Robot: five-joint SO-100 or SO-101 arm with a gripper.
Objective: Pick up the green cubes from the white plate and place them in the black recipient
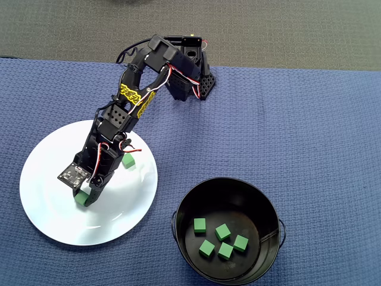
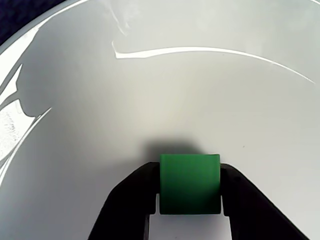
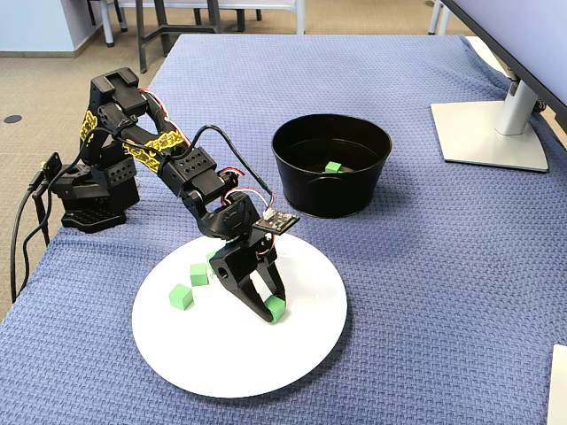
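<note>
overhead view: five green cubes [image 1: 220, 236] already lie in the black recipient [image 1: 181, 229] at lower right. at lower left the gripper [image 1: 84, 198] is down on the white plate [image 1: 44, 214], with another cube [image 1: 128, 161] beside the arm.

wrist view: the jaws sit against both sides of one held cube [image 2: 190, 183], low in the frame.

fixed view: three loose cubes [image 3: 181, 297] wait left of the gripper, so at least four seem left, the gripped one included.
</note>
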